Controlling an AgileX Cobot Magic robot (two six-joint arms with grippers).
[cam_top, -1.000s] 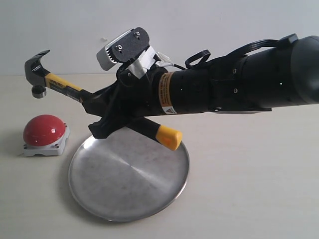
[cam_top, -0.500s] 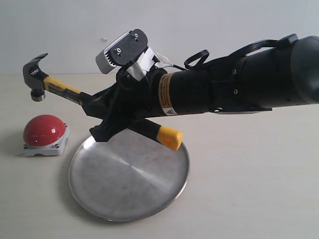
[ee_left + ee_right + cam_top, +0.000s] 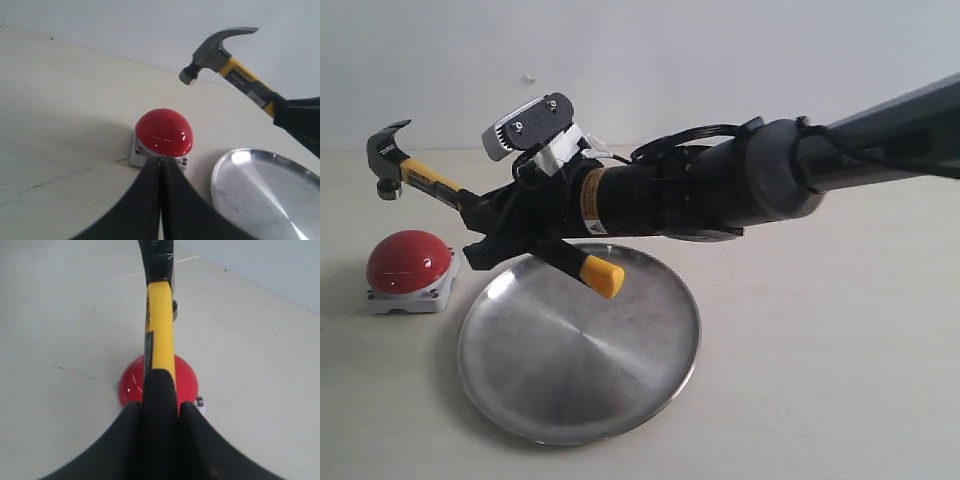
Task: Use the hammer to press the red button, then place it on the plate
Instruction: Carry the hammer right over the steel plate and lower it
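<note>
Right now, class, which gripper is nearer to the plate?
Right. The right gripper, shut on the hammer, hangs over the plate's rim; the left gripper, shut, faces the red button, clear of the plate.

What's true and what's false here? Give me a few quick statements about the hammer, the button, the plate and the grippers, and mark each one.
1. The right gripper holds the hammer by its handle. True.
2. The hammer's head is pressing on the red button. False: the head is in the air, apart from the button.
3. The hammer lies flat on the plate. False: it is held tilted above the table, with its yellow end over the plate.
4. The left gripper is shut with nothing in it. True.
5. The red button sits on the plate. False: it rests on the table beside the plate.
</note>
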